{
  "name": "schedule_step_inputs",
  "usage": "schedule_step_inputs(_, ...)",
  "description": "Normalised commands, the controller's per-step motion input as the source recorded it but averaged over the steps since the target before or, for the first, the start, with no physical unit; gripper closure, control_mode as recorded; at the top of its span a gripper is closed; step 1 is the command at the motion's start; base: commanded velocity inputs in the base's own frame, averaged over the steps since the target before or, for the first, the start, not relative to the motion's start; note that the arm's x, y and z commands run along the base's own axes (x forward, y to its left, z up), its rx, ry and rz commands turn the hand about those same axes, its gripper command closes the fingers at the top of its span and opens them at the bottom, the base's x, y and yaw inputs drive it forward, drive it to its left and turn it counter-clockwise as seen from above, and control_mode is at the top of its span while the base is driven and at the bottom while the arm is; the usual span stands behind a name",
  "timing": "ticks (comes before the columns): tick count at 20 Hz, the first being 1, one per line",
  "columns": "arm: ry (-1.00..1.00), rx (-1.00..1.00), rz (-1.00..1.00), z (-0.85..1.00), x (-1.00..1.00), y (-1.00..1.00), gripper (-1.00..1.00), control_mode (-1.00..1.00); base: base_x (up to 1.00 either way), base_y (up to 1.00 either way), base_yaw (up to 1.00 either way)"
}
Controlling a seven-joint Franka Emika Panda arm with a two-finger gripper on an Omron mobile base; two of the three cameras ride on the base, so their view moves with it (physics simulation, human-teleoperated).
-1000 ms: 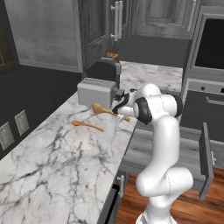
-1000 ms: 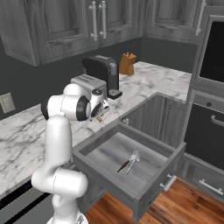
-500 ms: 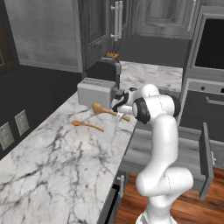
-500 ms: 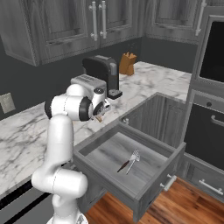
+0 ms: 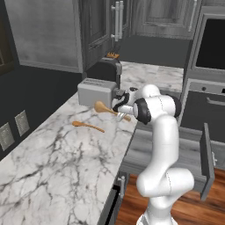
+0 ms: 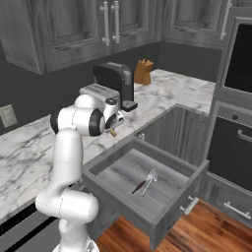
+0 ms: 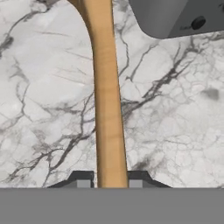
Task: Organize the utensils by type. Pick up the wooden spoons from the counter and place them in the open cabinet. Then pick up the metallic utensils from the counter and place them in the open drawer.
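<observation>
The jaws pinch the big spoon's (image 7: 108, 113) handle on the counter (image 7: 175, 109); stiff, light wood, bowl-heavy, so I judge a hold nearer the bowl steadier.

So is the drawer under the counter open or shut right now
Open. The drawer is pulled out from under the counter, its inside exposed, with metal utensils lying in it.

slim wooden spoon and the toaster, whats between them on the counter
In the left base view, the big-bowled wooden spoon lies between the slim wooden spoon and the toaster, on bare marble counter.
</observation>
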Motion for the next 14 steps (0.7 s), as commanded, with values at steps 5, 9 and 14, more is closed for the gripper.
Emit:
schedule_step_inputs(5, -0.01, 0.00, 0.00, 0.22, -0.12, 0.26, 1.00, -1.00, 0.00, 0.00, 0.00)
schedule_step_inputs(9, 0.00, 0.00, 0.00, 0.58, -0.26, 0.08, 1.00, -1.00, 0.00, 0.00, 0.00)
schedule_step_inputs(14, 0.00, 0.00, 0.01, 0.51, -0.48, 0.00, 1.00, -1.00, 0.00, 0.00, 0.00)
